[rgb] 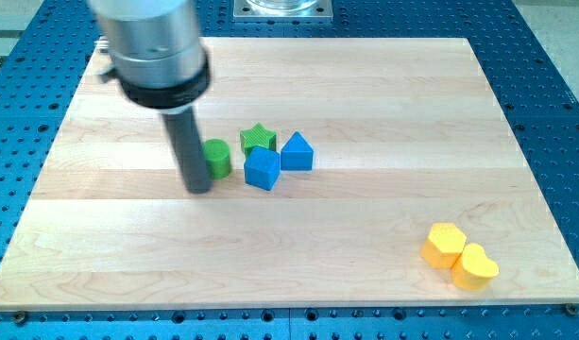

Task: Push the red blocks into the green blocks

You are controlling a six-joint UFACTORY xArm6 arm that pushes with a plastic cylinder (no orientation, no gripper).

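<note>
Near the middle of the wooden board point(365, 113) sits a tight cluster: a green star block point(258, 138), a blue cube point(262, 169) touching it at five o'clock, and a blue peaked block point(297, 152) just beside the star at three o'clock. A green round block point(216, 159), probably a short cylinder though the rod hides part of it, stands at nine o'clock of the cube. My tip point(198, 188) rests on the board touching or just beside that green round block, at its eight o'clock. The rod has no fingers to spread or press.

Well apart, toward four o'clock of the board, a yellow hexagonal block point(445, 243) touches a yellow heart-shaped block point(476, 267).

The board is pale planked wood on a blue perforated table point(544, 85).

The green star points one arm toward twelve o'clock; no red block shows anywhere.
</note>
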